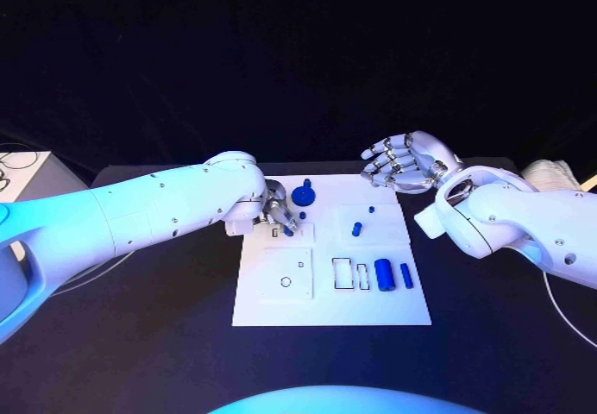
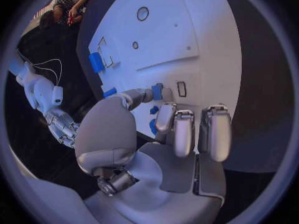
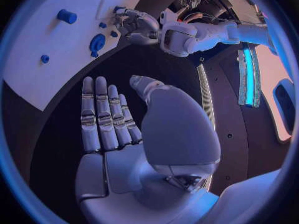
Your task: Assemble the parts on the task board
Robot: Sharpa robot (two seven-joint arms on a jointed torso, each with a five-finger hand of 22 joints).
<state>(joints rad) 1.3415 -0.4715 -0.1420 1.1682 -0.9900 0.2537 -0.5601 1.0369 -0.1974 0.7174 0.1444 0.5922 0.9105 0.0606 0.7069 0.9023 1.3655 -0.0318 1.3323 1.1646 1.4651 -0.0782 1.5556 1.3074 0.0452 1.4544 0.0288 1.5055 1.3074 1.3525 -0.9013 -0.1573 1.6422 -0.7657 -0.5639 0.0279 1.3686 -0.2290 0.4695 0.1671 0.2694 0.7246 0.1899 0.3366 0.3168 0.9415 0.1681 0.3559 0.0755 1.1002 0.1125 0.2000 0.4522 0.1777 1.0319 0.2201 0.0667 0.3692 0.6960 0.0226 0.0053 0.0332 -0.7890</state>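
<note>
Left hand (image 1: 279,214) is down over the upper-left part of the white task board (image 1: 373,306), pinching a small blue part (image 2: 157,92) between thumb and a fingertip; other fingers curl beside it. In the left wrist view that part sits just beside a small rectangular outline slot (image 2: 182,88) on the board, contact with the board unclear.

Right hand (image 1: 403,162) is off the board, over the black table (image 1: 149,345) just past the board's far-right corner, fingers extended and apart, holding nothing.

On the board: blue round part with a tab (image 1: 304,196) near the far edge, just beside the left hand; small blue peg (image 1: 357,228) mid-board; tiny blue piece (image 1: 369,209) just beyond it; large blue cylinder (image 1: 385,275) and slimmer blue bar (image 1: 405,275) side by side at lower right, next to two empty rectangular outlines (image 1: 342,272).
</note>
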